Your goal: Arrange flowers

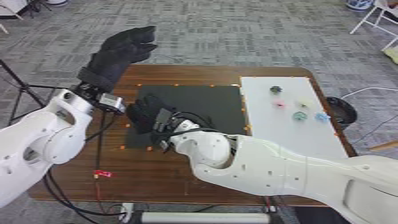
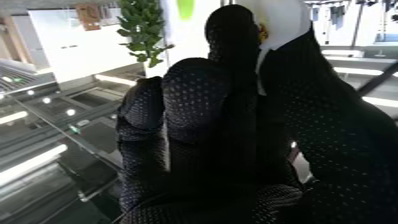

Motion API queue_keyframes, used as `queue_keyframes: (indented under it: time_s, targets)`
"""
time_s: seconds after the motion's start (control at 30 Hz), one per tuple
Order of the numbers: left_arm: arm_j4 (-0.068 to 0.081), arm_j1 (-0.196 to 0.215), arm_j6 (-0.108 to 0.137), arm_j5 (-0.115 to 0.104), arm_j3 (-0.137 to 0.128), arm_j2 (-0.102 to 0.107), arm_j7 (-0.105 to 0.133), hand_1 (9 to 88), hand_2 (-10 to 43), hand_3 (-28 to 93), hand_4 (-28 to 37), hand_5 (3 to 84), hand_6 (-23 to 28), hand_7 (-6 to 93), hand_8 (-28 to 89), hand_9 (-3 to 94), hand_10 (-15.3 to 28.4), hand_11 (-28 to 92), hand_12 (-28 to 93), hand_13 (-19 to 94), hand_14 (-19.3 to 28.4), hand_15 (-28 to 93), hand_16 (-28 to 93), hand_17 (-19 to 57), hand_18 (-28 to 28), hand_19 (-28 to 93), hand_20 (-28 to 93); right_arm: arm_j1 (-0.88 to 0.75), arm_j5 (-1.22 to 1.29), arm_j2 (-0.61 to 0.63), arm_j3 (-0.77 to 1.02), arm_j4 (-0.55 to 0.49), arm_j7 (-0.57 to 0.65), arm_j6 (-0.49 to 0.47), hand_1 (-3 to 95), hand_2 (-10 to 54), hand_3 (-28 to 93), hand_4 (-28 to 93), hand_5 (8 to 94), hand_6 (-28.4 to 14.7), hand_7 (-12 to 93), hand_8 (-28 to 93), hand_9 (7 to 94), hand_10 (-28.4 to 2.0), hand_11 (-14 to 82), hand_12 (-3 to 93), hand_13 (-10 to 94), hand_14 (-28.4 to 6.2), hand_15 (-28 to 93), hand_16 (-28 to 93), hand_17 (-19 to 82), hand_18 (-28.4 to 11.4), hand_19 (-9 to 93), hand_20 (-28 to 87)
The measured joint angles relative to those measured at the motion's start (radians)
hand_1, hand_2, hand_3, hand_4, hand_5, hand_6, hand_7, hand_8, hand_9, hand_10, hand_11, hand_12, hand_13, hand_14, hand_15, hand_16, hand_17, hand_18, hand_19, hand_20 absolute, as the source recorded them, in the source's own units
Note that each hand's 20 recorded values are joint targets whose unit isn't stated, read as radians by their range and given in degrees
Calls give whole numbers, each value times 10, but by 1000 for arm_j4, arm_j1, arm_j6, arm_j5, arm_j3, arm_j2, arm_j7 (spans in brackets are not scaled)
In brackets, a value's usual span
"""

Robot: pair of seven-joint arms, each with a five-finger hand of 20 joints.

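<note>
In the head view my left hand (image 1: 123, 52) is raised beyond the table's far left corner, its fingers loosely extended and holding nothing. My right hand (image 1: 149, 111) is over the left part of the black mat (image 1: 200, 97), closed, well away from the flowers. On the white board (image 1: 302, 137) at the right lie small flowers: a dark one (image 1: 275, 89), a pink one (image 1: 280, 104), a pale yellow one (image 1: 305, 104), a green one (image 1: 299, 116) and a blue one (image 1: 322, 116). In the right wrist view the relaxed fingers of my right hand (image 2: 195, 95) point up.
The brown table (image 1: 178, 172) carries small orange marks and a red tag (image 1: 103, 173). A round black object (image 1: 342, 111) stands beside its right edge. A black tripod (image 1: 25, 87) is at the left. A green plant (image 2: 144, 30) shows behind the fingers.
</note>
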Motion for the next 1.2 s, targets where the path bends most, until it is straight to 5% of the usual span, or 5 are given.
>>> queue_keyframes:
  time_s: [0.33,0.57,0.83,1.03,1.2]
  targets:
    - [2,-45,-9,13,29,-17,8,251,-25,685,-257,291,25,184,-82,221,107,187,199,181,130,276,63,-99,200,376,139,34,-23,-67,-72,105,55,58,549,-95,746,-283,747,31,426,-15,871,-29,163,510,740,-14,606,444,314,-187,794,530]
    - [32,-104,-25,13,92,-49,16,251,-25,685,-256,292,26,184,-81,221,106,186,199,181,131,276,64,-99,200,377,138,40,-63,-98,-100,183,96,76,538,-95,757,-283,738,39,434,-14,872,-26,154,504,730,-18,607,449,308,-187,795,532]
    - [31,-92,-43,15,63,-71,17,251,-25,685,-256,292,26,182,-80,222,106,186,200,181,130,275,65,-99,200,377,138,41,-63,-107,-118,175,135,95,488,-95,727,-283,663,36,431,-10,814,-42,142,487,645,-39,632,413,261,-185,766,528]
    - [27,-71,-45,15,46,-72,18,251,-25,684,-256,293,26,182,-81,222,106,185,200,181,131,276,64,-99,200,376,138,31,-72,-116,-113,163,147,87,391,-95,809,-283,566,21,308,-153,619,-82,312,256,511,-65,661,291,201,-188,735,515]
    - [29,-75,-50,15,53,-80,18,251,-24,684,-256,292,25,183,-80,222,106,185,200,181,132,277,64,-99,200,376,138,14,-74,-126,-90,158,152,32,375,-95,812,-283,532,8,292,-159,589,-85,293,230,491,-69,669,273,192,-188,735,515]
